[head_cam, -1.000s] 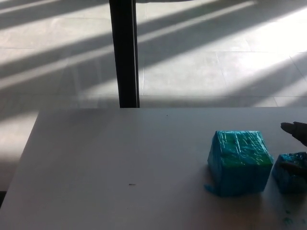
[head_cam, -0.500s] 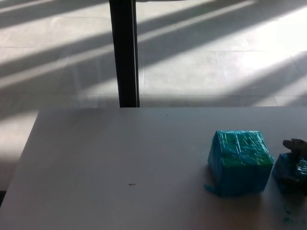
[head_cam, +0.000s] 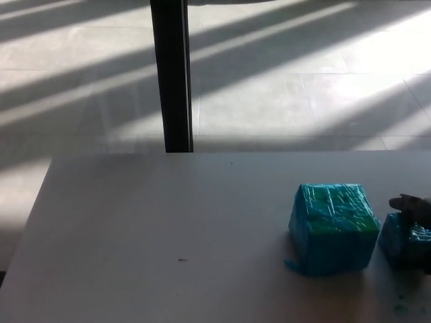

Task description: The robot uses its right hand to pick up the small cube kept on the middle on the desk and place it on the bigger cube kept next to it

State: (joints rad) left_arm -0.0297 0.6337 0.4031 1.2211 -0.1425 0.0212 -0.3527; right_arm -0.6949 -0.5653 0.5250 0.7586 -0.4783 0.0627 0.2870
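Teal-wrapped small cube (head_cam: 404, 242) at picture's right edge, robot hand (head_cam: 416, 222) on it, mostly cropped; grip cannot tell. Bigger cube (head_cam: 332, 227) just left of hand. Lift clear before crossing, lower flat.

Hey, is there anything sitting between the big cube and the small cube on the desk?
No. In the head view only a narrow strip of bare desk separates the big cube from the small cube.

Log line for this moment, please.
phase: grasping | right hand: on small cube, grip unclear | big cube: top bare | left hand: unseen
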